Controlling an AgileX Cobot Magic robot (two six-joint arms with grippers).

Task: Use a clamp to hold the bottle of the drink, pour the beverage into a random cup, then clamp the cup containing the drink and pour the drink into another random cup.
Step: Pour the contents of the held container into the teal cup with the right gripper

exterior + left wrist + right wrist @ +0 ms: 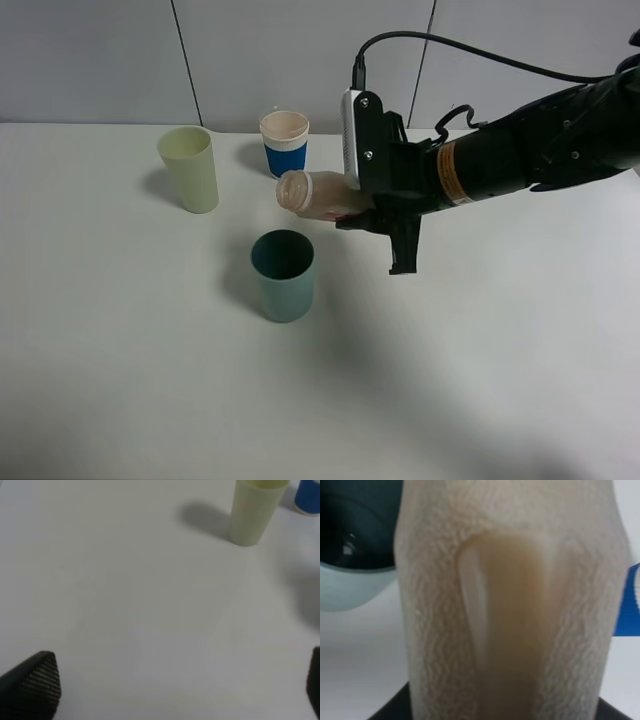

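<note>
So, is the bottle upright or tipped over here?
Tipped: the bottle lies nearly level, held up off the table, with its mouth pointing left in the high view. No stream of drink shows.

White table (120, 380) — matte, plain, fills most of exterior high view; far edge meets wall along straight line. Wall (90, 60) — pale grey panels, split by two thin dark seams: one (186, 60) left of centre, other (424, 55) right of centre, both slightly slanted. Broad soft shadow (420, 400) on tabletop toward near edge, right of middle. Left wrist view: same white surface (125, 605), faint pale streaks across it. Right wrist view: only small patch of tabletop (355, 650) visible, blurred.
</note>
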